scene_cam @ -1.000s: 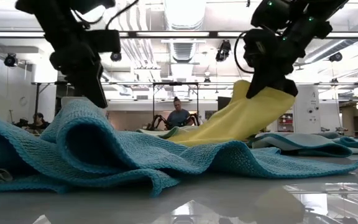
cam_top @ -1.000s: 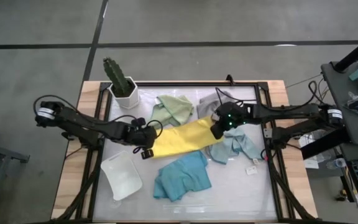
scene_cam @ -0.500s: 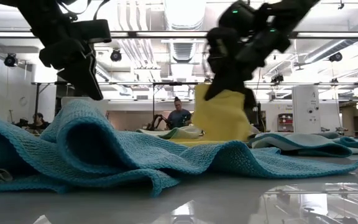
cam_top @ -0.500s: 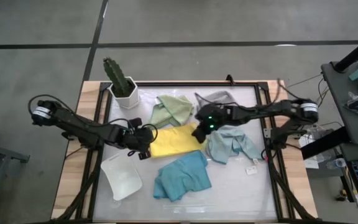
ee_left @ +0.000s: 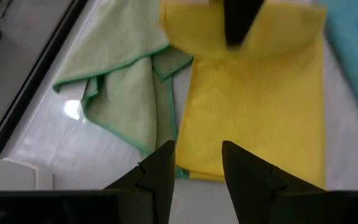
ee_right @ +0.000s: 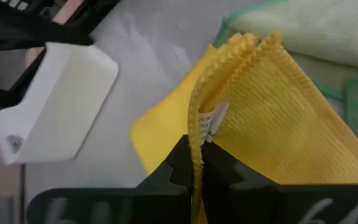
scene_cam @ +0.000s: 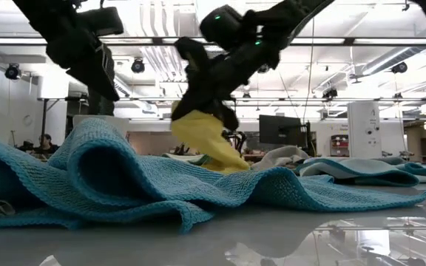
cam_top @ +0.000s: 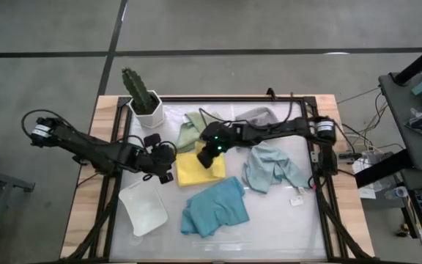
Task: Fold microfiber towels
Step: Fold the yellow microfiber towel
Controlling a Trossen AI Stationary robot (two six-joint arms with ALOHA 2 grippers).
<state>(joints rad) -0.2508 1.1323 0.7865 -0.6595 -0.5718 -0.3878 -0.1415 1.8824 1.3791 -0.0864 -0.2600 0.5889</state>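
I'm mid-fold: my right gripper [cam_top: 209,154] pinches the yellow towel's [cam_top: 196,170] edge just beside the sage green towel [cam_top: 193,126]; left gripper [cam_top: 165,161] hovers unclenched. Next, lay it flush.

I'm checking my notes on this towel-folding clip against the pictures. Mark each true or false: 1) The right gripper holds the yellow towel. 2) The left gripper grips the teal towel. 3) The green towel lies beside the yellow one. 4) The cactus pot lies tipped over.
1) True: the right gripper is shut on an edge of the yellow towel.
2) False: the left gripper stands open at the yellow towel's edge, away from the teal towel.
3) True: the green towel lies against the yellow one.
4) False: the cactus pot stands upright at the table's corner.
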